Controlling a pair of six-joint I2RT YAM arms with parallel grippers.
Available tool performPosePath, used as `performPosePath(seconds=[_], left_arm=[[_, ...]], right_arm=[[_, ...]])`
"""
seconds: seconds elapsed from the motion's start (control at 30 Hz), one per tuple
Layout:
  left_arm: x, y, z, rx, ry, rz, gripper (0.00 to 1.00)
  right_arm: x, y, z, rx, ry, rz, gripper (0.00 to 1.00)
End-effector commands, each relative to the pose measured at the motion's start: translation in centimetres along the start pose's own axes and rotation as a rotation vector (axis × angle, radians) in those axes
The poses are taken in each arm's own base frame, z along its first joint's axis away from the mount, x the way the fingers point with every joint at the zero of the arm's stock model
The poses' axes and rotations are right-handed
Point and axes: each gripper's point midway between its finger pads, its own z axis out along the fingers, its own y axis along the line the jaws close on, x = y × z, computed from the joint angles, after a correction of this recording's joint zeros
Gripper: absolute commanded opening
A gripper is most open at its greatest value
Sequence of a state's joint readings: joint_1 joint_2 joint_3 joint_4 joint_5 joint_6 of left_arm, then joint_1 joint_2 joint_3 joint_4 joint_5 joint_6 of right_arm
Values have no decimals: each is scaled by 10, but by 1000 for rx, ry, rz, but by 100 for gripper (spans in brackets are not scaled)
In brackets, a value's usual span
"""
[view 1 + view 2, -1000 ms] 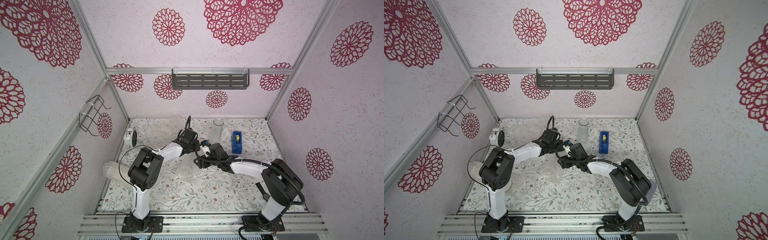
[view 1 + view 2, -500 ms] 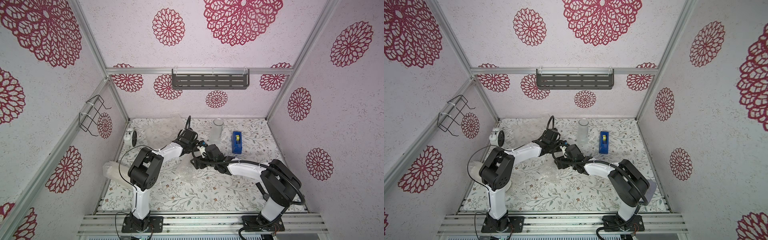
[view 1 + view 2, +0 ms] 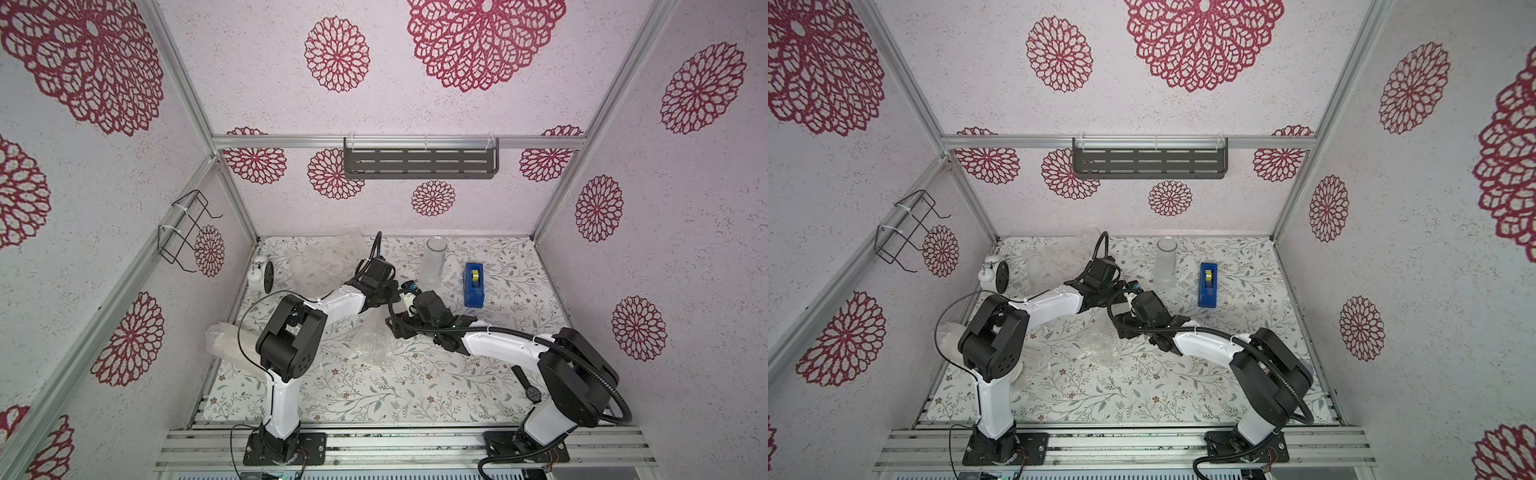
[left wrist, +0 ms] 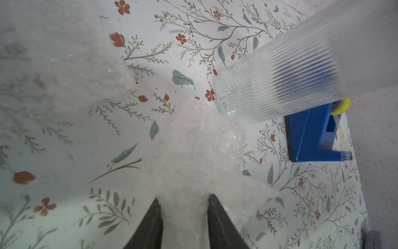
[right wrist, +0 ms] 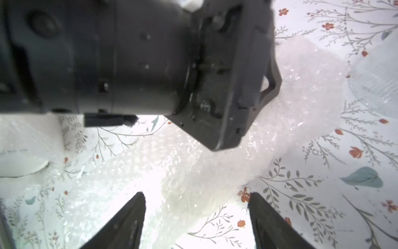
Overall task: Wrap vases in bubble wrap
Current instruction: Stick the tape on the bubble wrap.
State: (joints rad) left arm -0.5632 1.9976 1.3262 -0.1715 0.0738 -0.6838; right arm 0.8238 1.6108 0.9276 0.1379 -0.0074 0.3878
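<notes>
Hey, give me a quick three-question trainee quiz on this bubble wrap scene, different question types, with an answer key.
1. True or false: the left claw is shut on bubble wrap.
2. Which stands nearest the blue tape dispenser? A) glass vase B) mug C) bowl
3. Fill in: the right claw is ___ (open or shut).
Key: 1 true; 2 A; 3 open.

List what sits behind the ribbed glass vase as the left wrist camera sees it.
The blue tape dispenser stands behind the ribbed glass vase, its yellow tape roll peeking out. The vase covers part of the dispenser, a blue blur through the glass.
</notes>
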Motion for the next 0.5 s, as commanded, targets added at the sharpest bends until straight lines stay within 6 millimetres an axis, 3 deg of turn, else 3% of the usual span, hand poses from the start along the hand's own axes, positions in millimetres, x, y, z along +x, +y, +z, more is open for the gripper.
performPosePath(seconds=[0.0,0.2,0.47], left_arm=[[91,32,16,-106,283,2,35],[91,33,16,-111,286,0,35],[93,35,17,-118,285,-6,35]], right_arm=[[-3,12,1,-43,-7,8,72],[5,24,20,-113,19,65,65],[9,29,28,-137,36,94,80]])
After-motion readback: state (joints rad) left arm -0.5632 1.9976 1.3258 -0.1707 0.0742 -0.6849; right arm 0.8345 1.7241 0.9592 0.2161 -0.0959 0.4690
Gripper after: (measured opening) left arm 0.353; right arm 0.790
